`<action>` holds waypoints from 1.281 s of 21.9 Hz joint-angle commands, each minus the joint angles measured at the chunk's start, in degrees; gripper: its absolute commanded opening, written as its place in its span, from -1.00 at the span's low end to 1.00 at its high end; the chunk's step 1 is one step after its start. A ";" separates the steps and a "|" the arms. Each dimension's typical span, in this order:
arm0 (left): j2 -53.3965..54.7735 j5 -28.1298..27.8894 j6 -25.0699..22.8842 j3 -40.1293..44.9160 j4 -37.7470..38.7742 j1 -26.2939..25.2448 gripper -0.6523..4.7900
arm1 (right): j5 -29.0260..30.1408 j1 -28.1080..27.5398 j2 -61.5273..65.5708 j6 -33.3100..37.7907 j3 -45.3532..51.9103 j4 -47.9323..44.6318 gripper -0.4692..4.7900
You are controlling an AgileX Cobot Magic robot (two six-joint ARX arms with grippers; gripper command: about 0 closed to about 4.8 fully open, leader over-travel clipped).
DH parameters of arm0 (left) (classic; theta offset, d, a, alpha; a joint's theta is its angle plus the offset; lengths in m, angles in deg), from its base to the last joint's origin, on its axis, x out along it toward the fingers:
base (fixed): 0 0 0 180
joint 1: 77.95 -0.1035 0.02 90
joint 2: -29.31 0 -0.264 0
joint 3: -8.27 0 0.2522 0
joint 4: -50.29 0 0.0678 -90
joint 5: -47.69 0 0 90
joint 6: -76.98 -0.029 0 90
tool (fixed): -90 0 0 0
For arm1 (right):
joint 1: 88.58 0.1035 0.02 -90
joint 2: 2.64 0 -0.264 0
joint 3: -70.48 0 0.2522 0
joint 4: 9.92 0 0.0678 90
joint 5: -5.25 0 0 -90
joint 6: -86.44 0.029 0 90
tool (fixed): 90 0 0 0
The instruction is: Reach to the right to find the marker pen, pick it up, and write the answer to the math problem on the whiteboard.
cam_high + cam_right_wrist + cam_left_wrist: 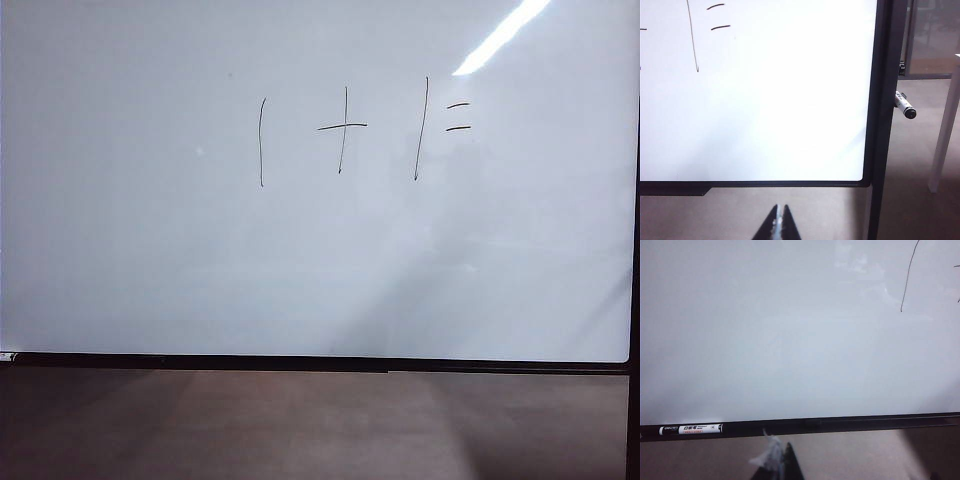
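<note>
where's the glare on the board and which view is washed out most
Exterior view: a bright streak of glare sits at the top right of the whiteboard, above the equals dashes, with a soft shadow lower right. Right wrist view: the board's middle is blown out white above the shut right end effector. Left wrist view: evenly grey, slightly soft.

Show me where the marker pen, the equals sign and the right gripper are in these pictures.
marker pen (904,105): right wrist view, on the barrel sticking out past the board's right frame.
equals sign (458,116): exterior view, between its two dashes, on the whiteboard (150,250).
right gripper (779,220): right wrist view, between the shut fingertips below the board.
</note>
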 commanded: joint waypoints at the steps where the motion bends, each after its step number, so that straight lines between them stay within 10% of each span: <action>1: 0.04 0.20 -0.04 -0.04 -0.70 2.78 -0.78 | -0.11 0.07 -0.04 -0.15 0.00 -0.72 -0.84; 13: 0.04 0.26 2.82 -0.04 -2.58 6.69 -0.78 | -0.11 0.07 -0.04 -0.15 0.00 -0.72 -0.84; 22: 18.38 -12.55 -11.04 -11.15 -33.03 52.17 -0.78 | -0.11 0.07 -0.04 -0.15 0.00 -0.72 -0.84; 28: 59.76 -13.79 -17.00 -40.09 -30.95 55.12 -0.78 | -0.07 0.04 -0.04 -0.15 0.00 -0.76 -0.84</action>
